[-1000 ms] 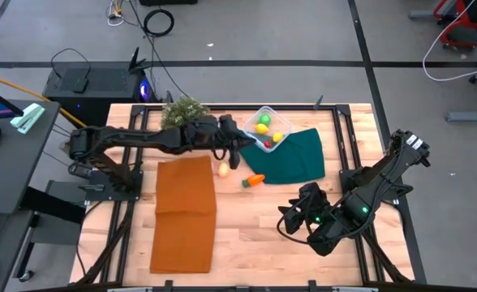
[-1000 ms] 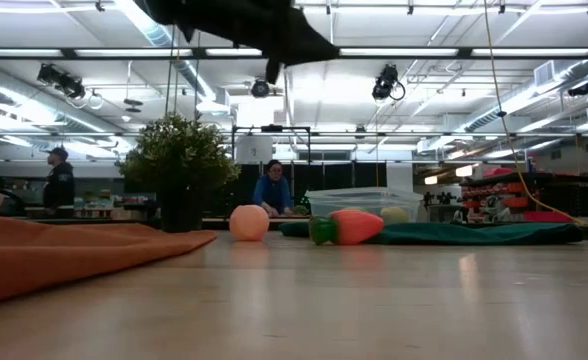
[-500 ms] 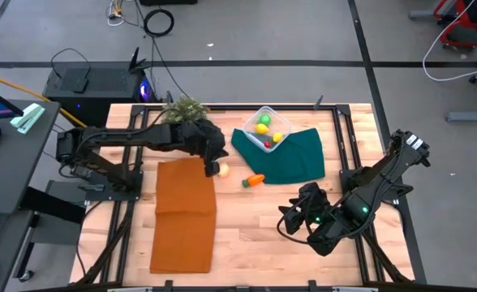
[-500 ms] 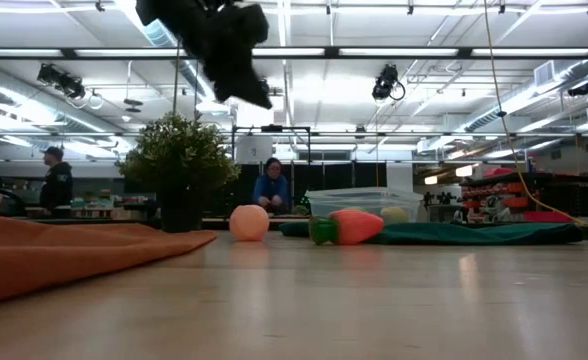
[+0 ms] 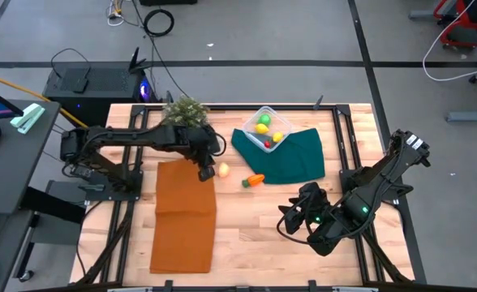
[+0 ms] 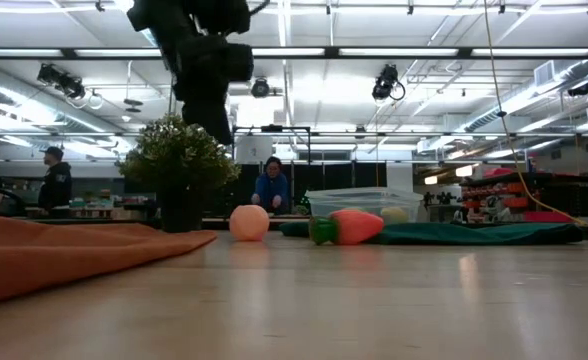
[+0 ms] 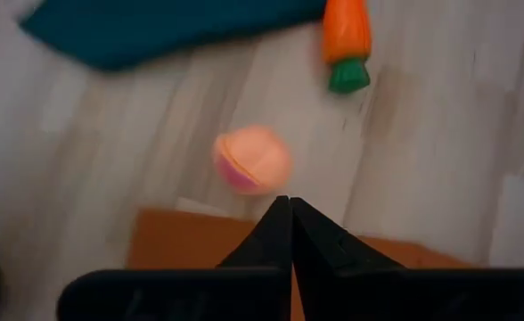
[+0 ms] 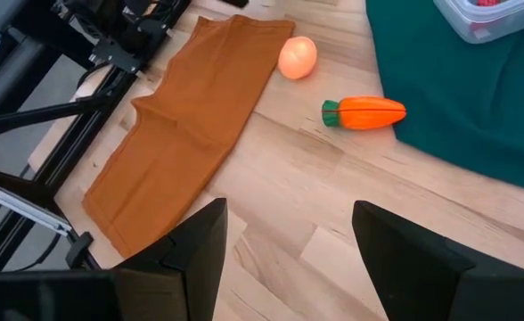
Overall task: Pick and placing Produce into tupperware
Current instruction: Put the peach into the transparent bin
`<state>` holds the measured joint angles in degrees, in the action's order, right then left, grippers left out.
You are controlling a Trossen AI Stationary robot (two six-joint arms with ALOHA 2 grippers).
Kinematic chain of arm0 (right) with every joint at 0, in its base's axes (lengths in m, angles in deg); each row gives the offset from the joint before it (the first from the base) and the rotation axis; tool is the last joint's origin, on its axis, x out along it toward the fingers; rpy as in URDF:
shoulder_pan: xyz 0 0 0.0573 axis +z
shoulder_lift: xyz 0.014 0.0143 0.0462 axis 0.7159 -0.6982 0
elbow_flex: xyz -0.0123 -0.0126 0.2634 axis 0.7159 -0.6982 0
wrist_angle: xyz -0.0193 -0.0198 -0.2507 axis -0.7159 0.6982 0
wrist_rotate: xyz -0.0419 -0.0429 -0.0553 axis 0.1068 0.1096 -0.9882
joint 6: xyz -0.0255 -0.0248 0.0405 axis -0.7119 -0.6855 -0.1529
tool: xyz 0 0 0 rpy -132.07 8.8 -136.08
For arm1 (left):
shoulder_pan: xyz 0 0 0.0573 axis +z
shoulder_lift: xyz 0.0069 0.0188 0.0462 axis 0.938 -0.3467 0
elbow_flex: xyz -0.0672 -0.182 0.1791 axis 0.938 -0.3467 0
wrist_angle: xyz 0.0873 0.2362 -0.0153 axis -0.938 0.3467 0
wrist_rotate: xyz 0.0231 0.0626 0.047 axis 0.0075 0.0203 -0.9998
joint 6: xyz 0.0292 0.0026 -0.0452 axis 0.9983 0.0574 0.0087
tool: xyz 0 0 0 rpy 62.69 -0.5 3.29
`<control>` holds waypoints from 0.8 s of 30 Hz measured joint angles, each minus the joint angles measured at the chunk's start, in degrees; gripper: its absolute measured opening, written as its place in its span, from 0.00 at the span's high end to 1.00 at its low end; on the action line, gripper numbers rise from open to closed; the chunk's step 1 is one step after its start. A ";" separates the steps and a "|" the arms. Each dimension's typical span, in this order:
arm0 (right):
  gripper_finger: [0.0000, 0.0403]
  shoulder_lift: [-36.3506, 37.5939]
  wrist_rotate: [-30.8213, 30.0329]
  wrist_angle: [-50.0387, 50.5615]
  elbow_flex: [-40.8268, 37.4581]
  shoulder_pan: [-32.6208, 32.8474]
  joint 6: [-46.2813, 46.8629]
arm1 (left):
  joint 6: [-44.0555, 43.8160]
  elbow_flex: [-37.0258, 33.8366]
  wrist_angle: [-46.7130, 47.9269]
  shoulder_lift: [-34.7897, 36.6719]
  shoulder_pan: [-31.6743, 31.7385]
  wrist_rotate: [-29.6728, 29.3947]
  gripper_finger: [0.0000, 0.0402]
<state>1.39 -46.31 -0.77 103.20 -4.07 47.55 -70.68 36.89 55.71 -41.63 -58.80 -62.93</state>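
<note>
The pale peach ball (image 5: pixel 223 169) (image 7: pixel 251 159) lies on the bare wood beside the orange cloth's far right corner. The carrot (image 5: pixel 255 180) (image 8: pixel 364 112) lies on its side at the dark green cloth's near edge. The clear tupperware (image 5: pixel 268 128) stands on that cloth and holds two lemons, a green ball and a strawberry. My left gripper (image 5: pixel 204 173) (image 7: pixel 289 203) is shut and empty. It points down, high over the cloth corner just left of the peach ball (image 6: pixel 249 222). My right gripper (image 5: pixel 287 221) (image 8: pixel 289 259) waits open just right of the table's middle.
An orange cloth (image 5: pixel 185 212) lies flat on the table's left half. A dark green cloth (image 5: pixel 291 156) lies at the far right, and a bushy potted plant (image 5: pixel 182 109) stands at the far edge. Bare wood (image 5: pixel 255 231) lies between the cloths. People show in the room behind.
My left gripper has swung from near the tupperware toward the table's left and near edge. It has tipped to point down and now hangs over the orange cloth's corner beside the peach ball. The produce has stayed in place.
</note>
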 joint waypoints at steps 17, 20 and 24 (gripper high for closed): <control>0.48 0.00 -0.04 -0.31 0.01 0.00 0.05 | -29.22 0.00 -4.07 -10.43 -0.10 1.25 0.92; 0.48 0.00 -0.04 -0.48 0.01 0.00 0.09 | -29.16 0.00 -4.04 -10.56 -0.22 1.30 0.87; 0.48 0.00 -0.07 -0.50 0.00 0.00 0.09 | -27.79 0.00 -4.47 -10.56 -0.11 1.22 0.72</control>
<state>1.39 -46.38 -1.28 103.20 -4.07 47.64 -98.47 36.89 51.25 -52.18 -58.91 -61.71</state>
